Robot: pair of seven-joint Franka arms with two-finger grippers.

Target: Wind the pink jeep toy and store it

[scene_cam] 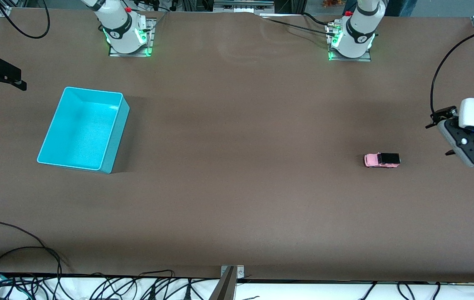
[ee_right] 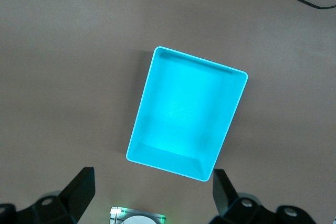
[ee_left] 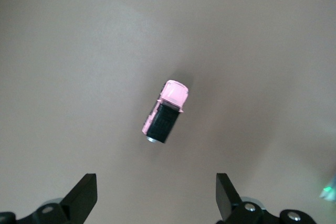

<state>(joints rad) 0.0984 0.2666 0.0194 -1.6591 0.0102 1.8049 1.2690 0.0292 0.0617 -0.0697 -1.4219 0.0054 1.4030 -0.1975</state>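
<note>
A: Where's the jeep [scene_cam: 382, 160]?

B: On the tabletop [scene_cam: 237, 187] toward the left arm's end, on its wheels, well apart from the bin [scene_cam: 114, 146].

A: Pincers?

B: Left pincer [ee_left: 156, 195] hangs above the jeep, fingers apart, empty. Right pincer [ee_right: 152, 192] waits over the bin, also spread.

A: Handling?

B: Likely light, rigid, slick plastic; it may roll. I'd pinch the flat sides, across the body.

One pink jeep toy [scene_cam: 381, 160], one turquoise bin [scene_cam: 114, 137], two pincers
</note>
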